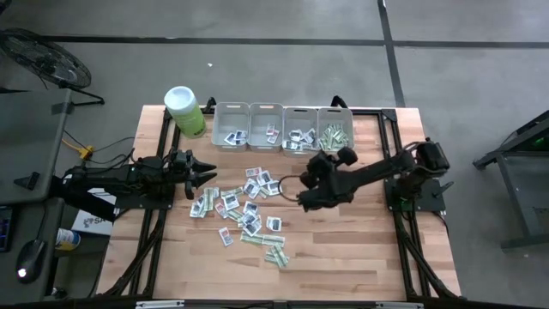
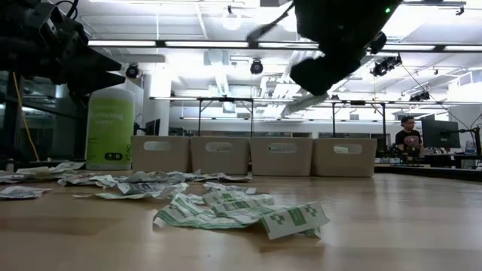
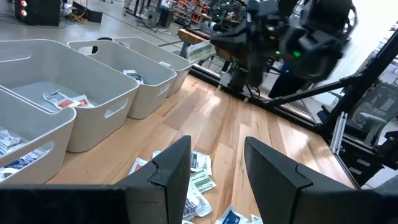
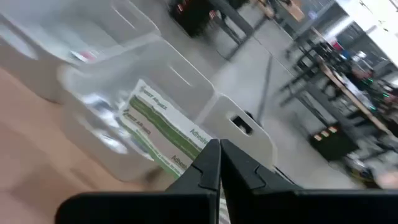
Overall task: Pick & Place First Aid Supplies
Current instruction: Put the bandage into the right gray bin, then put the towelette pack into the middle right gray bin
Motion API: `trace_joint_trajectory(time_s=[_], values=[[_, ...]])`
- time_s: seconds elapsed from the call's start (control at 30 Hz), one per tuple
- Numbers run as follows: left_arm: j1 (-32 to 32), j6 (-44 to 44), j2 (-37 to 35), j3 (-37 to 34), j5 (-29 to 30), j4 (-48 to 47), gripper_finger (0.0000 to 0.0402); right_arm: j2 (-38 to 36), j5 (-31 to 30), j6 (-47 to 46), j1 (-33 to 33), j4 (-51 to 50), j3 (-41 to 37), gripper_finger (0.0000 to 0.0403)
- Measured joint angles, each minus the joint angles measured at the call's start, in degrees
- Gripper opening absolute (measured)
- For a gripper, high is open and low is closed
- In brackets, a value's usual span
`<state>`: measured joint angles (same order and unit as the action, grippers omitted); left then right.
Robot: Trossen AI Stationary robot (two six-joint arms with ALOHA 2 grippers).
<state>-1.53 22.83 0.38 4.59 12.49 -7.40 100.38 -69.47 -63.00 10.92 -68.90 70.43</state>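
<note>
Over the table the right gripper [image 4: 219, 163] pinches a green-and-white strip [image 4: 163, 132] — likely bound for the grey bins [image 1: 334, 112]. Most packets [image 1: 244, 206] lie scattered on the wood. At the pile's edge the left gripper [image 3: 214, 168] waits, fingers apart and empty.

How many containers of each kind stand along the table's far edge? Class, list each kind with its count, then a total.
Grey rectangular plastic bins: 4
Lime-green canister with white lid: 1
Total: 5
</note>
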Motion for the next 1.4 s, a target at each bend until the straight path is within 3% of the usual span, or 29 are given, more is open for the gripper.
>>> trace_joint_trajectory(time_s=[0.2,0.6,1.03,1.2,1.4], values=[[0.0,0.0,0.0,0.0,0.0,0.0,0.0150,0.0,2.2,-1.2,-6.3,-6.7,0.0,0.0000],[0.0,0.0,0.0,0.0,0.0,0.0,0.0150,0.0,3.8,0.0,-18.4,-8.0,0.0,0.0000],[0.0,0.0,0.0,0.0,0.0,0.0,0.0150,0.1,5.0,4.1,-29.1,-0.5,-5.8,0.0003],[0.0,0.0,0.0,0.0,0.0,0.0,0.0150,0.1,5.8,3.9,-30.1,0.4,-6.6,0.0024],[0.0,0.0,0.0,0.0,0.0,0.0,0.0150,0.1,6.0,4.0,-29.1,1.6,-6.6,0.0083]])
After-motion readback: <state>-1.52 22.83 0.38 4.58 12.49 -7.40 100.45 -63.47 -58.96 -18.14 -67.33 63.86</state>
